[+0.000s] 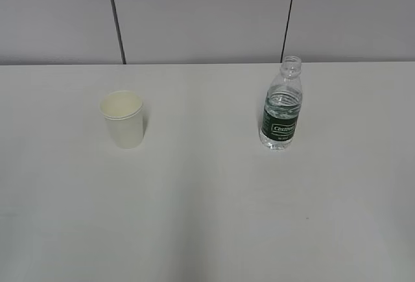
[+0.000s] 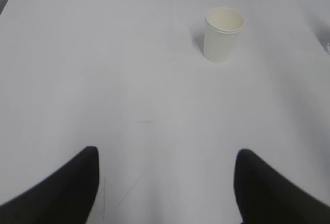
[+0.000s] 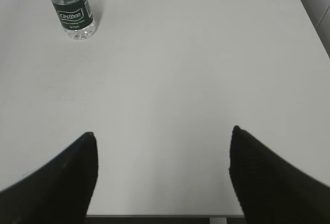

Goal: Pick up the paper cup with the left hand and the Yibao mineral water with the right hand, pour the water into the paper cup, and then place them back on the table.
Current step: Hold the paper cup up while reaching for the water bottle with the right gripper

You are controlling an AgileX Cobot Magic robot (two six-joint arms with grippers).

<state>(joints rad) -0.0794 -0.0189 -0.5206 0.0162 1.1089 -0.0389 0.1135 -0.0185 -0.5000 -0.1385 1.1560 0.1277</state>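
Note:
The white paper cup [image 1: 122,118] stands upright on the left of the white table [image 1: 207,217]; the left wrist view has the cup [image 2: 223,34] far ahead, to the right. The uncapped Yibao mineral water [image 1: 281,105] stands upright on the right, with water [image 1: 283,102] reaching the bottle's shoulder; this bottle [image 3: 71,6] sits at the top left of the right wrist view. My left gripper [image 2: 167,154] is open over bare table, well short of the cup. My right gripper [image 3: 162,134] is open near the table's front edge, far from the bottle. Neither arm shows in the exterior view.
A grey panelled wall [image 1: 207,16] runs behind the table's far edge. The table's front edge [image 3: 154,216] lies just under my right gripper, and its right edge [image 3: 309,23] slants away at the upper right of that view.

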